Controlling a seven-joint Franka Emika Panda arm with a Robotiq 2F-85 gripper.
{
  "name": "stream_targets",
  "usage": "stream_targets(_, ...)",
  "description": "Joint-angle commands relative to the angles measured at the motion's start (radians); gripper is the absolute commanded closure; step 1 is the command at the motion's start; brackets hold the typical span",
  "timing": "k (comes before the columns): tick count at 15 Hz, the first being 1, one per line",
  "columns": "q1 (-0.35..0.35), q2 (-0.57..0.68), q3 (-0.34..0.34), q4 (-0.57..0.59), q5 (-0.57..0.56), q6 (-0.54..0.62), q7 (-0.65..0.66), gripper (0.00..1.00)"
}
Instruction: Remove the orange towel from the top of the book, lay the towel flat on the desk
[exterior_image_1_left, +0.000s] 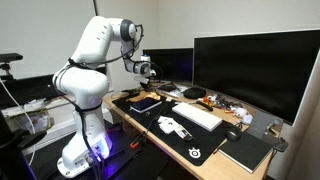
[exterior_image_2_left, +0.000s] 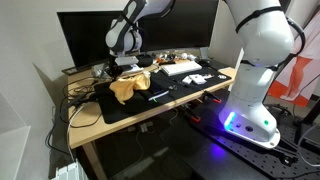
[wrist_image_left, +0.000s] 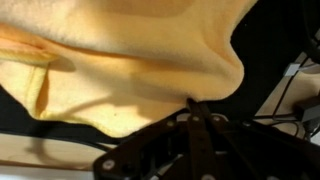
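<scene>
The gripper (exterior_image_2_left: 124, 66) has its fingers pinched together on a fold of the orange towel (exterior_image_2_left: 131, 86). The towel hangs bunched over the black mat (exterior_image_2_left: 150, 102), toward the back edge of the desk (exterior_image_2_left: 85, 125), just before the monitor (exterior_image_2_left: 85, 35).

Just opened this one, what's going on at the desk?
The Panda arm's gripper has pinched an edge of the orange towel. In the wrist view its fingers come together at the cloth's rim. The towel is bunched up, its lower part resting on the black desk mat in front of the monitor. It is not yet laid flat, and the book can be made out beside it.
</scene>
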Motion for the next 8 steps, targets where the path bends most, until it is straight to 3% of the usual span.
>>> stream_targets(1,0.021,-0.021,-0.012,-0.012,-0.037,0.018,0.003,1.0)
stream_targets(8,0.014,0.024,-0.007,0.046,-0.051,0.051,-0.003,1.0)
